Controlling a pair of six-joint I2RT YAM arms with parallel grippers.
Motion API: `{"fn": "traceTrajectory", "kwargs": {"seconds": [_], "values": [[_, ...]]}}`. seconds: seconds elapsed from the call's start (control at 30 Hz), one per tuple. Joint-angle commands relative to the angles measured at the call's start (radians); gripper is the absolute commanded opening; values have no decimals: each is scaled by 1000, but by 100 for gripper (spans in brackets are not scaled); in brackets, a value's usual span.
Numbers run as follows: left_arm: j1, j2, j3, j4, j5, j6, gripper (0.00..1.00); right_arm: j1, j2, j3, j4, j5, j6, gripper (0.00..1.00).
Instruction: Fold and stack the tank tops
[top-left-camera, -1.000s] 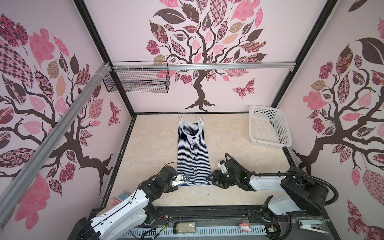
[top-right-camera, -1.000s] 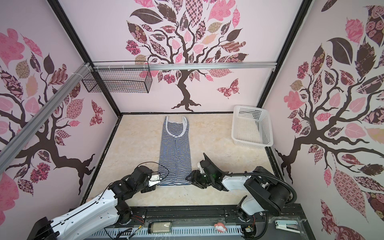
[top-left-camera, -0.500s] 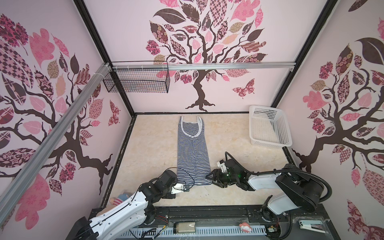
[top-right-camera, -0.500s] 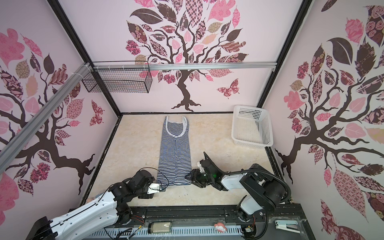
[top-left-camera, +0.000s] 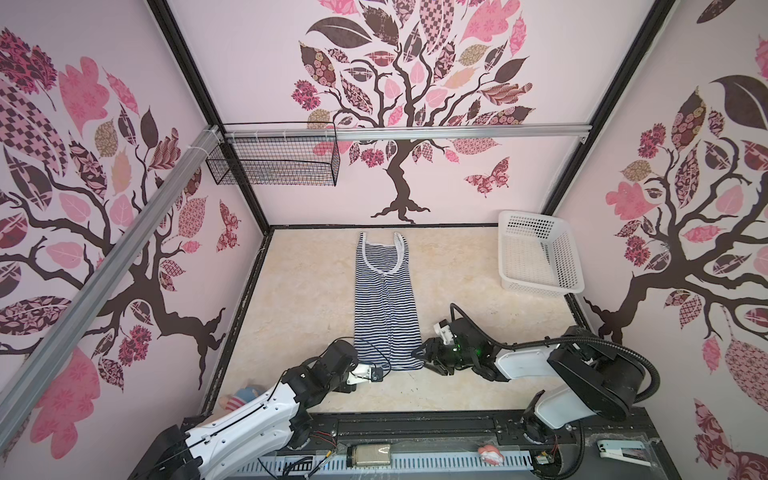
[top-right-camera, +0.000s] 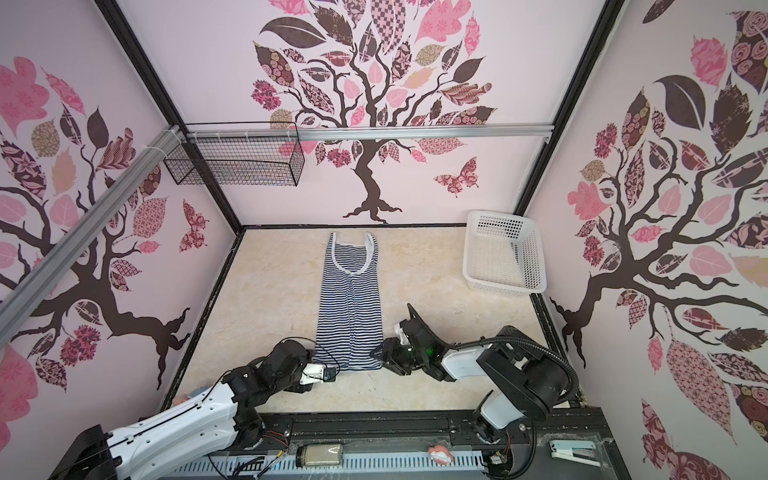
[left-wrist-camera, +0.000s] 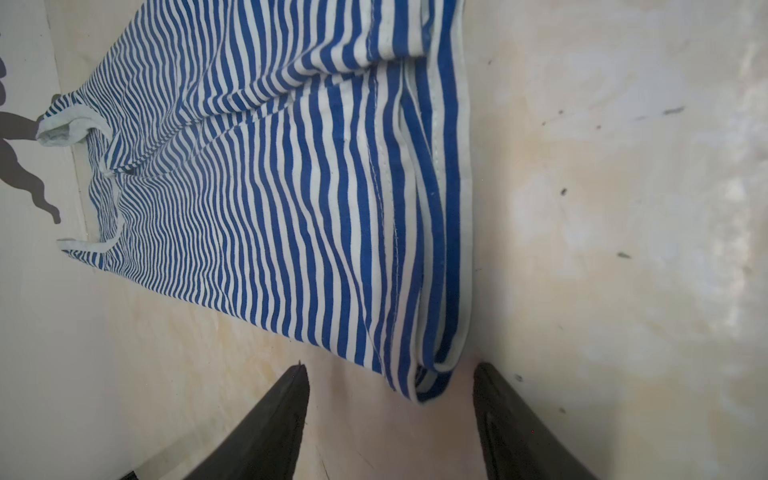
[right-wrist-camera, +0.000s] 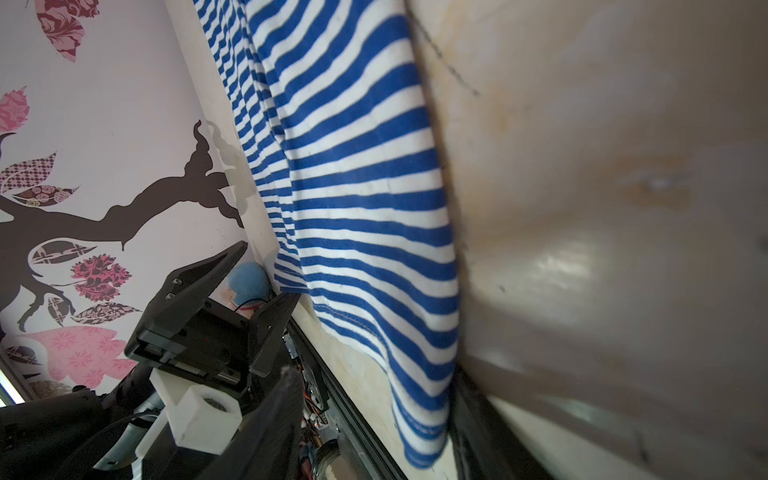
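The left arm (top-left-camera: 253, 413) hides most of the doll (top-left-camera: 241, 401) in a top view. The right claw's (right-wrist-camera: 374, 374) fingers (right-wrist-camera: 284, 415) are blurred; we cannot tell whether they touch the top's (right-wrist-camera: 365, 208) corner.

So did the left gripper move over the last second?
Yes. The left gripper has dropped back toward the front rail, now at the tank top's near hem corner.

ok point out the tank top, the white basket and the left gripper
tank top (top-left-camera: 384, 307): in a top view, middle of its striped body
white basket (top-left-camera: 540, 286): in a top view, its near wall
left gripper (left-wrist-camera: 389, 368): left wrist view, midway between its open fingertips
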Motion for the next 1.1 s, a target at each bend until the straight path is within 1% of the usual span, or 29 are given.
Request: {"fn": "traceTrajectory", "kwargs": {"seconds": [0.0, 0.1, 0.17, 0.27, 0.47, 0.6, 0.73, 0.87, 1.07], "values": [[-11, 16, -21, -8, 6, 12, 65, -2, 8, -21, -99, 22, -9, 56], [-20, 22, -21, -14, 10, 17, 58, -2, 2, -22, -114, 27, -16, 51], [-25, 21, -18, -20, 12, 13, 49, -2, 4, -21, -120, 27, -17, 47], [-30, 23, -14, -23, 19, 4, 42, -2, 3, -23, -131, 30, -17, 40], [-38, 34, -17, -10, 26, -1, 42, -2, 12, -21, -130, 27, -21, 37], [-46, 51, -17, 2, 33, -3, 42, -2, 22, -11, -136, 27, -25, 41], [-48, 72, -6, -3, 48, -14, 42, -1, 27, 4, -157, 31, -36, 41], [-48, 81, -3, -4, 62, -22, 42, 0, 24, 12, -175, 35, -44, 37], [-48, 77, -12, -8, 58, -30, 40, 2, 12, 16, -193, 36, -50, 27]]}}
